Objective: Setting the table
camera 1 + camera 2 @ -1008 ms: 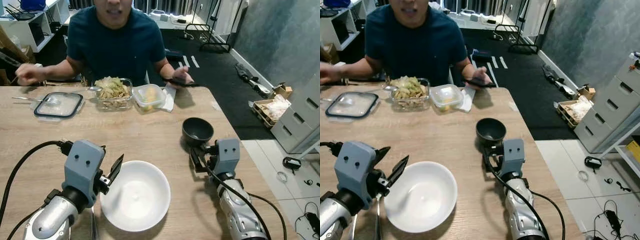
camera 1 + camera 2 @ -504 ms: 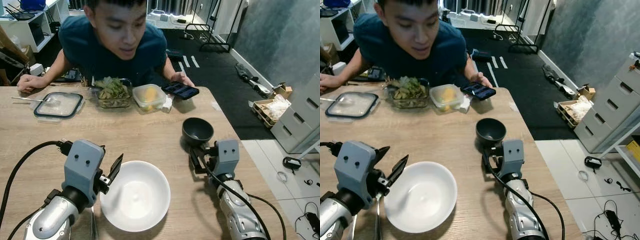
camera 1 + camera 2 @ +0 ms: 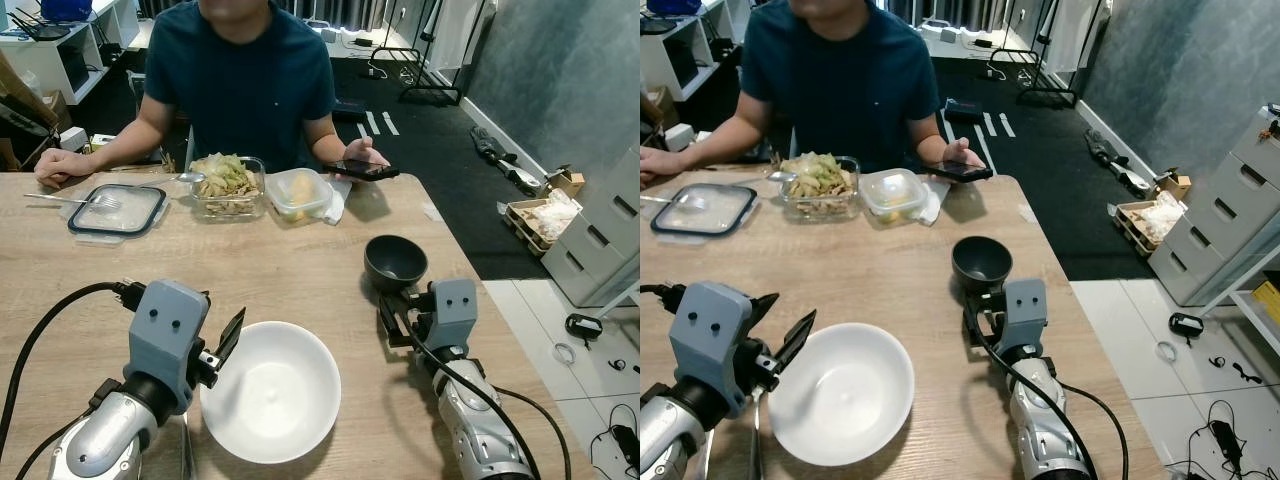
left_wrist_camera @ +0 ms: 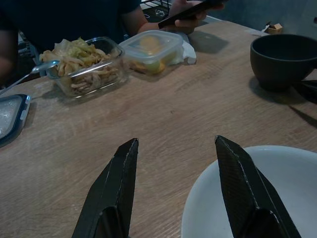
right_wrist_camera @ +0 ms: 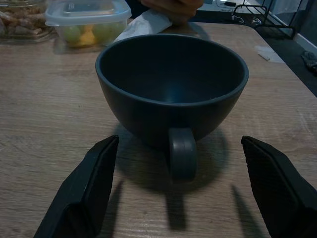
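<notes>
Wooden table (image 3: 300, 265): dark handled cup (image 3: 395, 262) near right edge, handle facing right gripper (image 5: 181, 191), fingers spread wide just short of it. White bowl (image 3: 268, 390) at near edge; left gripper (image 4: 173, 191) fingers spread, one over its rim. Person (image 3: 240, 75) opposite, food containers (image 3: 228, 185) between.

The person (image 3: 237, 80) across the wooden table (image 3: 300, 270), who half a second earlier had leaned low over the food containers, sat back upright. The hand (image 3: 362, 155) holding the phone (image 3: 360, 169) stayed beside the lidded plastic box (image 3: 298, 192), and the other hand (image 3: 60, 166) rested near the glass lid (image 3: 116, 210).
</notes>
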Robot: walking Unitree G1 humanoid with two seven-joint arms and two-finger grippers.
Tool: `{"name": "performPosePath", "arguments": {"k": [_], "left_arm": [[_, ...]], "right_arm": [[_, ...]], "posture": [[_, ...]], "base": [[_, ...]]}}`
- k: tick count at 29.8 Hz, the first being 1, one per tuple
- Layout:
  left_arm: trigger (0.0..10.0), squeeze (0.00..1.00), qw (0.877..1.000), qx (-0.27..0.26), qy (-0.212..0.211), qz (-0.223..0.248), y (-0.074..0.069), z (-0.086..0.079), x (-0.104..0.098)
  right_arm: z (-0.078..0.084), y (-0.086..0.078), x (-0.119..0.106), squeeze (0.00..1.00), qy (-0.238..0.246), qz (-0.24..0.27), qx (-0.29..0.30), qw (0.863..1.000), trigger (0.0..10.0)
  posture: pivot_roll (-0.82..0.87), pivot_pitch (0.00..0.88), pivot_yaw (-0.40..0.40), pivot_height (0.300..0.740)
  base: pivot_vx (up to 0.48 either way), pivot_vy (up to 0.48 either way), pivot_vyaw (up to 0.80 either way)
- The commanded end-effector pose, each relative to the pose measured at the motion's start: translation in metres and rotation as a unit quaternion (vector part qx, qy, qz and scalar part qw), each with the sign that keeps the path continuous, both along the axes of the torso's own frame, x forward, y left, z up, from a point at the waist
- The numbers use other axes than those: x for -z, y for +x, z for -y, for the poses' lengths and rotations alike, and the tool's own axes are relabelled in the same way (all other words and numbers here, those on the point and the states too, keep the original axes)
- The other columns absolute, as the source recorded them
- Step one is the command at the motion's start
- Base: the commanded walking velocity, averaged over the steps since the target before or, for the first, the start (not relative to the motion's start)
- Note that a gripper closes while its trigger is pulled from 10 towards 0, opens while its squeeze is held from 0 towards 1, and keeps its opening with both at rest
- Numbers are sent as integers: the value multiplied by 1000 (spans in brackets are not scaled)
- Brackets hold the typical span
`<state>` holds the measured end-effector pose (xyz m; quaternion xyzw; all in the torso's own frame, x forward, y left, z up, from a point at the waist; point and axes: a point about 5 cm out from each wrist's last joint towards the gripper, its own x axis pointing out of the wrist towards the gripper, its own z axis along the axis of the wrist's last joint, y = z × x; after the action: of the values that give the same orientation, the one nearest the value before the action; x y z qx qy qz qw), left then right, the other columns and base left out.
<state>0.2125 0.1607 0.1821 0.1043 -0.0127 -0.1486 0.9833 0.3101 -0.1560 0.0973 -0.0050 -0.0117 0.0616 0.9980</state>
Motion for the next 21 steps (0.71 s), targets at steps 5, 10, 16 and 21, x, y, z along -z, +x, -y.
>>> {"name": "performPosePath", "arguments": {"k": [5, 10, 16, 21], "left_arm": [[10000, 0, 1000, 1, 2, -7, 1, 2, 4], [10000, 0, 1000, -1, 1, -7, 1, 1, 5], [10000, 0, 1000, -6, -2, -3, 5, 2, 4], [10000, 0, 1000, -6, -2, -2, 5, 2, 4]], "right_arm": [[2, 1, 2, 0, 4, -5, 2, 1000, 10000], [2, 3, -1, 0, 13, -2, 2, 1000, 10000], [1, 6, -5, 0, 16, 3, 1, 1000, 10000], [1, 7, -5, 0, 16, 3, 1, 1000, 10000]], "posture": [[193, 0, -1, 740], [191, 0, 1, 740], [192, 0, -5, 740], [192, 0, -4, 740]], "base": [[0, 0, 0], [0, 0, 0], [0, 0, 0], [0, 0, 0]]}}
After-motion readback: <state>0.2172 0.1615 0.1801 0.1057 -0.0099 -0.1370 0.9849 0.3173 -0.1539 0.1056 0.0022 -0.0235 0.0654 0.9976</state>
